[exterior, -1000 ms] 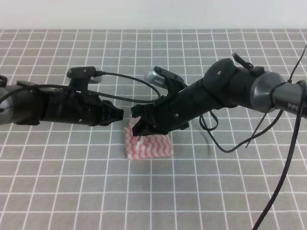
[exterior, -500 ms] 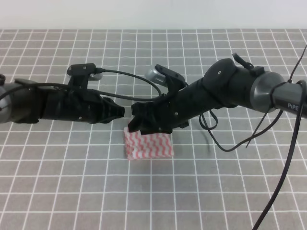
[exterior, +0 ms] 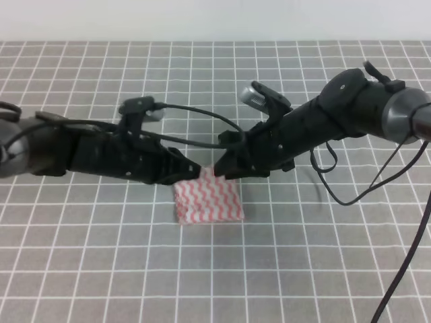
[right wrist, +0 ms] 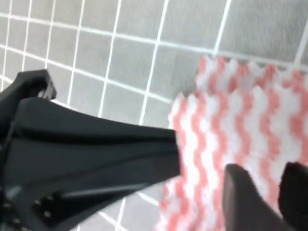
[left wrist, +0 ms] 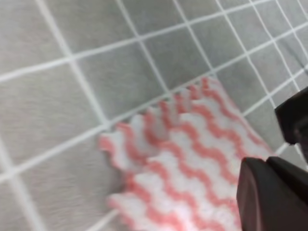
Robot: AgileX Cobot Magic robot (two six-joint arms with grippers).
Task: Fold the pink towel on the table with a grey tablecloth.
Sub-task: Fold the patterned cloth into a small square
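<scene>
Folded pink towel [exterior: 208, 200] lies on grey tablecloth [exterior: 81, 269]; both end effectors' openness: cannot tell

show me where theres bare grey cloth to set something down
Bare grid-printed grey tablecloth spans the whole strip nearer the camera than the pink-and-white zigzag towel, and the far strip by the wall. It is crowded mid-table, where the left gripper and right gripper meet over the towel's far edge.

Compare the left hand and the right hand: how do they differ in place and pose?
The left hand reaches in from the left to the towel's far-left corner; the right hand comes from the right to its far edge, near the middle. The left arm lies nearly level; the right arm slopes down steeply. Both are black and meet low over the towel's far edge. Whether either is open or shut cannot be told.
</scene>
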